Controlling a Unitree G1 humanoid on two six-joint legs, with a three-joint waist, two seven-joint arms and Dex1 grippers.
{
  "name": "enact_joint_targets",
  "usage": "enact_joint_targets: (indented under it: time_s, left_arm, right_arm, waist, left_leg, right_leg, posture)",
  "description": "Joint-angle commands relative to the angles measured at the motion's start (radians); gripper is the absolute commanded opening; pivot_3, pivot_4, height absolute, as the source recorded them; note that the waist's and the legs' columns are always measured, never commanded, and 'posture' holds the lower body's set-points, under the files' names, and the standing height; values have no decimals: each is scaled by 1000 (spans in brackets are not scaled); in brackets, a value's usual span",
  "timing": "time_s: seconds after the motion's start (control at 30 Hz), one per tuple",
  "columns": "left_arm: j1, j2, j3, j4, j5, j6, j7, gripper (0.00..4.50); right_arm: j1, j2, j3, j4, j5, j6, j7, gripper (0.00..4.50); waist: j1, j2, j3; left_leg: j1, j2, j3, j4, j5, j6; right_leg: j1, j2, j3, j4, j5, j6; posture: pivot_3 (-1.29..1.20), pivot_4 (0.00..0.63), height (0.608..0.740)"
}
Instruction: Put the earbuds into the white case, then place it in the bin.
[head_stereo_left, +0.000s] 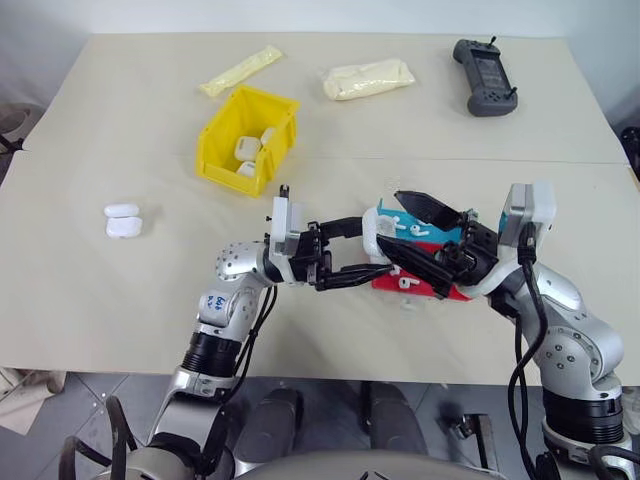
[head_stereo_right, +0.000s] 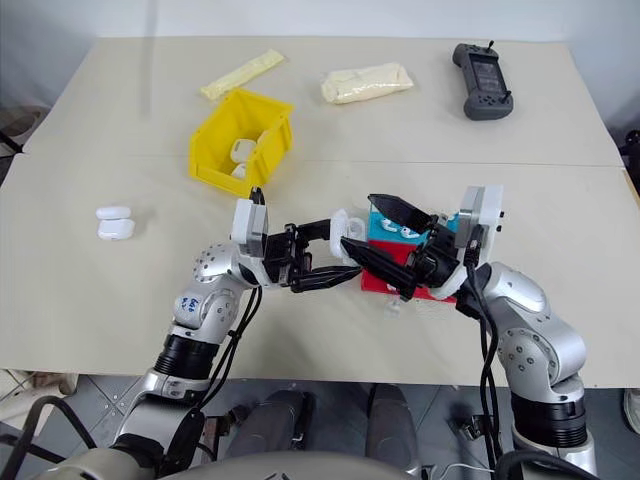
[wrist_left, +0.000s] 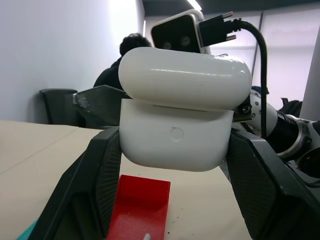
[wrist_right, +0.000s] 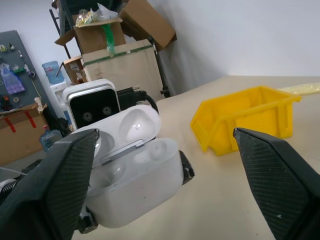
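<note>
My left gripper (head_stereo_left: 372, 246) is shut on the white case (head_stereo_left: 377, 227), holding it above the table with its lid hinged up. In the right wrist view the white case (wrist_right: 135, 180) faces me with the lid open; I cannot tell what sits in its wells. My right gripper (head_stereo_left: 395, 228) is open wide, one finger on each side of the case and touching nothing. Loose earbuds (head_stereo_left: 412, 229) lie in the blue tray (head_stereo_left: 445, 237), and two more lie in the red tray (head_stereo_left: 385, 284). The yellow bin (head_stereo_left: 222, 152) stands farther back to the left, with white cases inside.
One more white case lies at the table's left. A dark handheld controller (head_stereo_left: 485, 77) and two pale yellow bags (head_stereo_left: 368, 78) rest along the far edge. A person (wrist_left: 131, 46) sits in the background beyond the table.
</note>
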Motion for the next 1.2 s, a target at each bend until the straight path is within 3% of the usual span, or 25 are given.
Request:
enact_joint_targets:
  time_s: [0.03,0.23,0.33,0.63,0.8,0.97,1.1,1.2]
  left_arm:
    - [-18,-14,11,-24,-13,-38,7,2771]
    - [5,8,16,7,6,-68,4,2771]
    - [14,17,19,22,17,-83,8,2771]
    - [50,22,18,18,19,-100,11,2771]
    - [57,17,18,4,17,-96,21,2771]
    - [62,21,20,-20,11,-89,35,2771]
    - [79,23,18,-58,6,-82,48,2771]
    - [101,14,17,-95,-5,-73,65,2771]
  right_arm:
    - [19,-49,-72,6,-2,-11,16,4467]
    - [115,-175,-245,16,-25,-52,76,4467]
    - [226,-230,-335,42,-119,-137,141,4467]
    - [549,-228,-578,229,-315,-438,298,4467]
    - [634,-226,-640,291,-329,-519,342,4467]
    - [633,-276,-611,217,-286,-463,370,4467]
    - [596,-412,-525,81,-282,-277,344,4467]
    - [546,-560,-449,-34,-246,-28,270,4467]
  waist:
    - [0,0,0]
    - [6,0,0]
    - [6,0,0]
    - [5,0,0]
    - [2,0,0]
    - [0,1,0]
    - [2,2,-1]
    - [6,2,-1]
  left_leg:
    - [0,0,0,0,0,0]
    - [0,-1,0,0,0,1]
    - [0,-1,1,0,0,1]
    - [1,-1,3,0,0,1]
    - [2,-1,3,-1,0,1]
    - [3,0,3,-2,0,1]
    - [3,1,4,-1,0,1]
    - [2,1,3,-1,0,1]
  right_leg:
    - [0,0,0,0,0,0]
    - [1,-1,0,-1,0,0]
    - [1,0,0,-1,0,0]
    - [2,0,1,-1,0,0]
    - [2,0,1,-1,0,0]
    - [2,2,2,-1,0,0]
    - [2,1,3,-1,0,0]
    - [2,1,2,-1,0,0]
  posture:
    - [0,150,740]
    - [0,150,740]
    - [0,150,740]
    - [0,150,740]
    - [0,150,740]
    - [0,150,740]
    - [0,150,740]
    - [0,150,740]
